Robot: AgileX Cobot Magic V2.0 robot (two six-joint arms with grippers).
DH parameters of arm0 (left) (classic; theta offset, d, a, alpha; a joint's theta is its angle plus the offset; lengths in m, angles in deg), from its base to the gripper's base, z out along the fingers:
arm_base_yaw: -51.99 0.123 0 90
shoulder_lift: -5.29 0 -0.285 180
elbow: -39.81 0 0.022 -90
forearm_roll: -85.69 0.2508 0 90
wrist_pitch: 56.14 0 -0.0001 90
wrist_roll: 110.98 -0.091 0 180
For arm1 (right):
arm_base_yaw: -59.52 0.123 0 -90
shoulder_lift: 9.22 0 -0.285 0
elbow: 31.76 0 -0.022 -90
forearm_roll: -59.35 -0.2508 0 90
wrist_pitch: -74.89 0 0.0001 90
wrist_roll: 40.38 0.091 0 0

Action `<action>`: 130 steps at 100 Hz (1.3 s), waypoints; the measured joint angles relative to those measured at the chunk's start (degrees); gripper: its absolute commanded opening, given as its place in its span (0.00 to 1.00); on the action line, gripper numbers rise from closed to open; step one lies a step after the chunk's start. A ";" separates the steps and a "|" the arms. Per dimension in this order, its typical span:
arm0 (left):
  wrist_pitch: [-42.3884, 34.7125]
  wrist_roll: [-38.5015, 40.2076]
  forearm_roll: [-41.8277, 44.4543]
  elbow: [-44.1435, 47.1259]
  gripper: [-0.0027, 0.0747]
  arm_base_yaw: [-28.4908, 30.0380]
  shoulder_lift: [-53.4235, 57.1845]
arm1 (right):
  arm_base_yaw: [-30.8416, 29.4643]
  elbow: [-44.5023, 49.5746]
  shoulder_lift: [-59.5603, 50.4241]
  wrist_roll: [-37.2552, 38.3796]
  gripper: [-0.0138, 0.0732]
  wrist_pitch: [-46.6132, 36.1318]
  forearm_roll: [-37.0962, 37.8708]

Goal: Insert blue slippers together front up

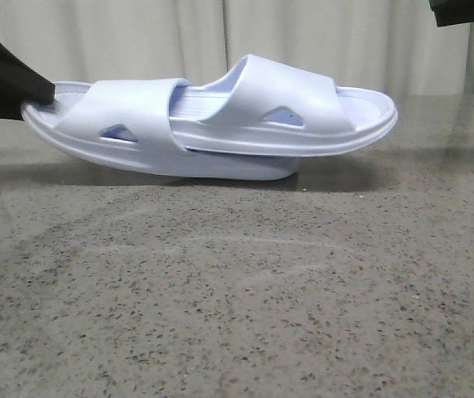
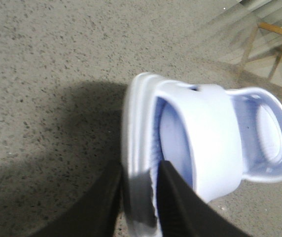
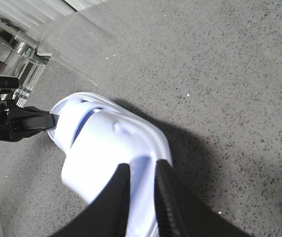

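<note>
Pale lavender-blue moulded foam slippers (image 1: 220,124) – nested, straps up – lie lengthwise across the speckled grey stone table (image 1: 237,307). Left gripper (image 2: 140,197) is clenched on the rim at one end; right gripper (image 3: 142,197) hovers clear of the opposite end.

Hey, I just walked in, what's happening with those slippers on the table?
The robot holds a pair of blue slippers nested one inside the other, one slid under the other's strap. The left gripper pinches the rim at one end, and the right gripper hovers clear of the other end. In the front view the joined pair sits low over the speckled grey table, straps up, its underside apparently touching the surface.
</note>
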 measured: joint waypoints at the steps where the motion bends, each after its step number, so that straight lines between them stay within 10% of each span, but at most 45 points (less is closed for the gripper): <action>1: 0.03 0.00 0.00 0.00 0.43 0.00 0.00 | 0.00 0.00 0.00 0.00 0.25 0.00 0.00; 50: 2.09 -3.17 5.52 -5.89 0.52 2.21 2.34 | 0.00 0.00 -0.55 0.11 0.13 0.09 0.80; 82: 1.95 -3.48 7.60 -9.53 0.07 2.33 12.57 | 0.00 2.58 -8.61 0.22 0.05 -0.38 2.08; 130: -28.41 -3.61 15.87 -2.08 0.05 -9.72 32.20 | 9.58 20.14 -30.85 0.03 0.06 -30.37 1.80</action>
